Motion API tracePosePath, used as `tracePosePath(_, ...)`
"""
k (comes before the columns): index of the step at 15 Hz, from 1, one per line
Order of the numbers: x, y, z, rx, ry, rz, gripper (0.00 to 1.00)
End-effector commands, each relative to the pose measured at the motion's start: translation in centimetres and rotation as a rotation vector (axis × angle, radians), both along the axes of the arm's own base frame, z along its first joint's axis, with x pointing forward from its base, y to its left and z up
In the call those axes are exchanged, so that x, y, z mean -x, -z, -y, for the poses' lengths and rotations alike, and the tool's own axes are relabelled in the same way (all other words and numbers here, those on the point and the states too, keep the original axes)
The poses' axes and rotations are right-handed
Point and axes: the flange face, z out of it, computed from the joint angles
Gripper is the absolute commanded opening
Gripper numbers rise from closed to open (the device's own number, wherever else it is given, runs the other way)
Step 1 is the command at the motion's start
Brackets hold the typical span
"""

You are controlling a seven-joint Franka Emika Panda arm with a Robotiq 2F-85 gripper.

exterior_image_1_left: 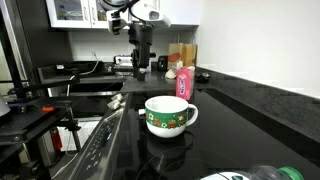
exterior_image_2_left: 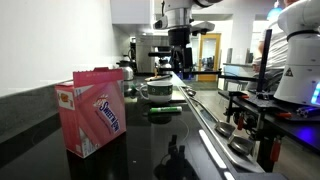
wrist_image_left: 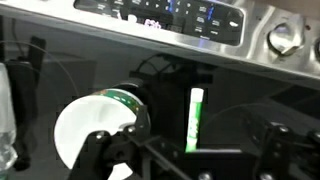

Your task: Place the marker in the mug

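The mug [exterior_image_1_left: 168, 115] is white with a green patterned band and stands upright on the black counter. It also shows in an exterior view [exterior_image_2_left: 158, 88] and at the left of the wrist view [wrist_image_left: 92, 132]. The green marker [exterior_image_2_left: 165, 109] lies flat on the counter beside the mug. In the wrist view the marker [wrist_image_left: 195, 118] lies just right of the mug. I cannot make it out in the exterior view that has the mug in front. My gripper [wrist_image_left: 190, 160] is open and empty, hanging well above the marker and mug in both exterior views [exterior_image_1_left: 140, 68] [exterior_image_2_left: 180, 66].
A pink box [exterior_image_2_left: 95, 112] stands on the counter and shows farther back in an exterior view [exterior_image_1_left: 183, 82]. A steel stove with a control panel [wrist_image_left: 190, 20] borders the counter [exterior_image_1_left: 100, 145]. A wall runs along the counter's other side. A clear plastic bottle [exterior_image_1_left: 275, 172] lies at the near edge.
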Motion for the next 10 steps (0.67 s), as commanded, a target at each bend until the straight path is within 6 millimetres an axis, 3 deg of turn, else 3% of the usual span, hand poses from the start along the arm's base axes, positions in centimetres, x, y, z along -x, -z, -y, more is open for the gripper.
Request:
tracePosePath(1,-1.9,2.9,0.3,0.056,-0.009,-0.056,1.00)
tracePosePath(10,-5.0,7.7,-4.0,0.070,-0.064,-0.104,1.00)
